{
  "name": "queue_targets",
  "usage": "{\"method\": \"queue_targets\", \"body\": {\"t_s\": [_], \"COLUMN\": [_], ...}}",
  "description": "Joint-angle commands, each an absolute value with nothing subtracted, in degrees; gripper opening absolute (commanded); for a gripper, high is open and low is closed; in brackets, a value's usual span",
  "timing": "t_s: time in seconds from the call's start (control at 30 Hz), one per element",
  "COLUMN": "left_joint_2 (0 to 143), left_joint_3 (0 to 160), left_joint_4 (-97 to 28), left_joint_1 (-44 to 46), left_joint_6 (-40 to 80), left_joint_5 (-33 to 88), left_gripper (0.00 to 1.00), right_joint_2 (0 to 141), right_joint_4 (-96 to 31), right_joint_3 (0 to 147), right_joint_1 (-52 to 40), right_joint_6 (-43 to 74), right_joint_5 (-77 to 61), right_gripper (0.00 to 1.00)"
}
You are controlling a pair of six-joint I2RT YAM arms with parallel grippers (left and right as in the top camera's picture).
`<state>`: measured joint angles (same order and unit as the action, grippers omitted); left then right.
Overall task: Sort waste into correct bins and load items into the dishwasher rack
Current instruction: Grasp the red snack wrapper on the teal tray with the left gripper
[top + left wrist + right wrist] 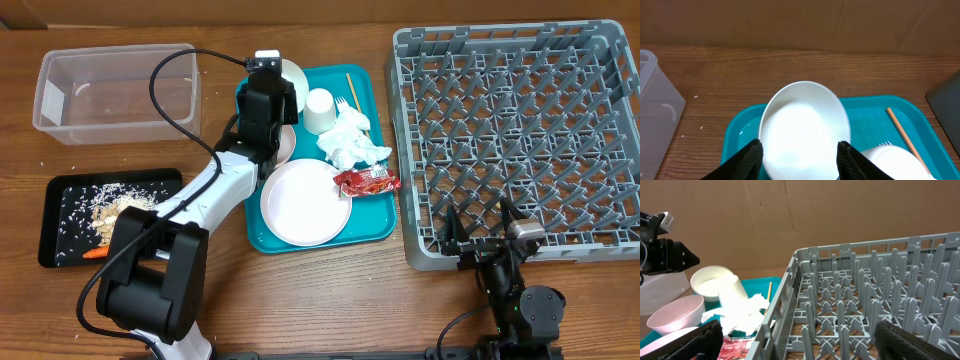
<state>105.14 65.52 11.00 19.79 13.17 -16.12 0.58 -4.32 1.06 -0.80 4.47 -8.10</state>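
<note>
Jaws of the left gripper (800,149) stand apart above the small white bowl (805,122) on the teal tray (867,107); right gripper (797,332) gapes. Bowl seems light, slick, breakable: pinch its rim.

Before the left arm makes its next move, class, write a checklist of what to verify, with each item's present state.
1. Left gripper open astride the white bowl: not yet, still above it.
2. Fingers touching the bowl's rim: not yet.
3. Bowl resting on the teal tray: ok.
4. Dishwasher rack free of dishes: ok.
5. Right gripper open beside the rack's near edge: ok.
6. Napkin and red wrapper off the tray: not ok, both lie on it.
</note>
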Motion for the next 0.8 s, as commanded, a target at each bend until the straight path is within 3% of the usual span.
{"method": "queue_targets", "body": {"t_s": [0.0,0.13,0.23,0.33,0.43,0.63,0.77], "left_joint_2": [104.1,98.3,93.8,90.9,91.4,90.8,90.6], "left_joint_3": [65.9,65.9,65.9,65.9,65.9,67.0,69.3], "left_joint_4": [11.1,8.7,5.2,-0.8,-9.5,-21.6,-25.7], "left_joint_1": [19.9,21.0,22.6,24.5,26.7,28.3,28.9], "left_joint_6": [12.6,12.6,12.2,12.3,12.9,13.5,5.5], "left_joint_5": [-16.5,-15.4,-9.8,0.0,8.1,6.3,16.8], "left_gripper": [0.52,0.55,0.69,0.75,0.98,1.00,0.99], "right_joint_2": [0.2,0.2,0.2,0.2,0.2,0.2,0.2], "right_joint_4": [-4.0,-4.0,-4.0,-4.0,-4.0,-4.0,-4.0], "right_joint_3": [0.5,0.5,0.5,0.5,0.5,0.5,0.5], "right_joint_1": [-1.0,-1.0,-1.0,-1.0,-1.0,-1.0,-1.0], "right_joint_6": [4.7,4.7,4.7,4.7,4.7,4.7,4.7], "right_joint_5": [-7.5,-7.5,-7.5,-7.5,-7.5,-7.5,-7.5], "right_gripper": [1.00,1.00,1.00,1.00,1.00,1.00,1.00]}}
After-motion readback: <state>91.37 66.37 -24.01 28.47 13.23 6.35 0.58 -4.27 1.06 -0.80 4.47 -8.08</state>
